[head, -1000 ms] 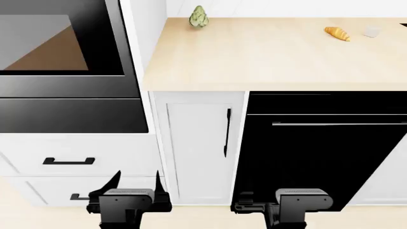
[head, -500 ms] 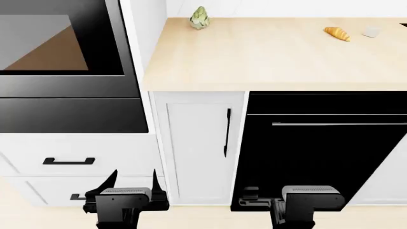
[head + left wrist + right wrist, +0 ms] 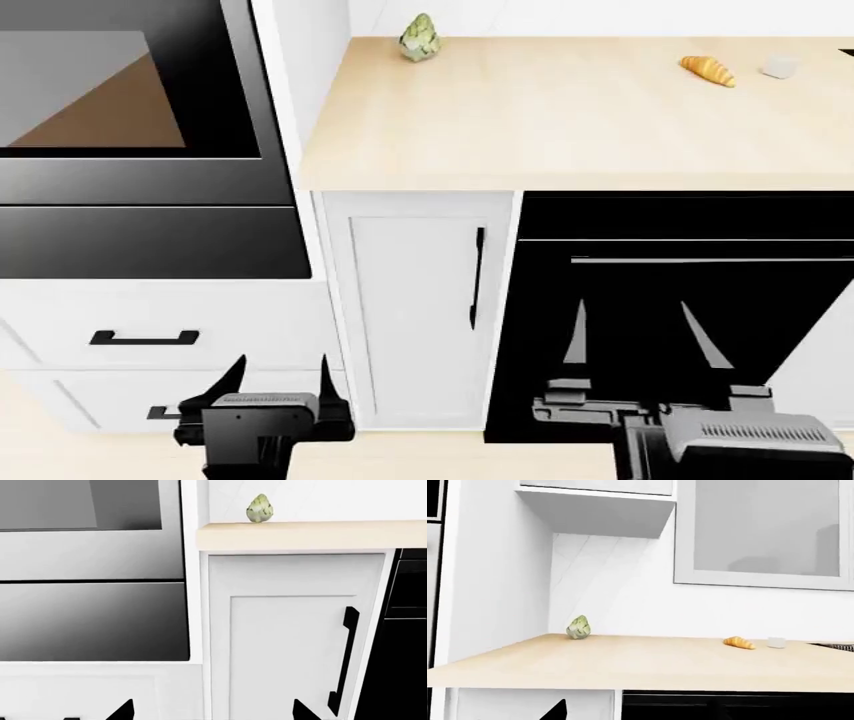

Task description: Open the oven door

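Left wrist view: the oven door (image 3: 87, 530) sits at ten o'clock, its handle not visible; one artichoke (image 3: 259, 508) stands on the counter (image 3: 307, 535). Head view: the right tool (image 3: 638, 335) has risen since a moment ago, fingers wide; the left tool (image 3: 283, 378), also wide, stays low, so reaching has barely begun. Right wrist view: one croissant (image 3: 738, 643).

The oven door (image 3: 127, 95) looks glossy, its dark glass reflective within a steel-grey frame. The bench (image 3: 574, 120) is pale, matt wood; the cabinet (image 3: 414, 310) smooth white.
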You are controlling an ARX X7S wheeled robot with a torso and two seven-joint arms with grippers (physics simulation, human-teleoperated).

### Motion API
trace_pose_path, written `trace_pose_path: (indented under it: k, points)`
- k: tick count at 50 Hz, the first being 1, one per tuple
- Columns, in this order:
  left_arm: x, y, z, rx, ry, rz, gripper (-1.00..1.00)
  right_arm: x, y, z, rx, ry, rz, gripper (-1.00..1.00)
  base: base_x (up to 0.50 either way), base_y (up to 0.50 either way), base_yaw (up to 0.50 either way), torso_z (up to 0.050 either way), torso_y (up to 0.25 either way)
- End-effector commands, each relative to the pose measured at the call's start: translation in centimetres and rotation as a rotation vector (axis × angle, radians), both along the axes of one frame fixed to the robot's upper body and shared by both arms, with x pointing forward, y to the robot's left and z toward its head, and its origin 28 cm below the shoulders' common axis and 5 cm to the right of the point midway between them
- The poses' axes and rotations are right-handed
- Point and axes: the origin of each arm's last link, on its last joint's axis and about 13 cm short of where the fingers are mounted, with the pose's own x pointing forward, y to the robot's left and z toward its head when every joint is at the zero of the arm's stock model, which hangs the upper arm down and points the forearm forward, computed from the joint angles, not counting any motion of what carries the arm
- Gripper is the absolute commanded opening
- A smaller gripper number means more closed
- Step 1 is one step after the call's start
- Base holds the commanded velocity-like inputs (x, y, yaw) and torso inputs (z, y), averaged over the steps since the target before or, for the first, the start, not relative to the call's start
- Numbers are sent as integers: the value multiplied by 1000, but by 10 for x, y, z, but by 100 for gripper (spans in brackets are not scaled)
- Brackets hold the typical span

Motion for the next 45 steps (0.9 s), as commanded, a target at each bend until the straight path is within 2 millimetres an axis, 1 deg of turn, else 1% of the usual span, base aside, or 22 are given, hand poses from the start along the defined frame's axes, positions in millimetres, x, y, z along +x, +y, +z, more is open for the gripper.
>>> trace_pose_path:
  k: [1, 21, 30, 40, 45]
  points:
    - [0, 0, -1, 5, 1, -3, 100, -11, -1, 17, -26, -155, -15, 100, 0, 0, 0, 0, 0]
    - [-1, 0, 0, 9, -2, -5, 100, -27, -1, 28, -77, -356, -11, 100, 0, 0, 0, 0, 0]
    - [-1, 0, -1, 9, -1, -6, 100, -34, 0, 33, -74, -450, -7, 100, 0, 0, 0, 0, 0]
    - [-1, -1, -1, 8, 1, -7, 100, -45, 1, 38, -62, -535, 1, 100, 0, 0, 0, 0, 0]
    - [0, -1, -1, 8, 2, -6, 100, -48, 1, 38, -64, -547, -1, 100, 0, 0, 0, 0, 0]
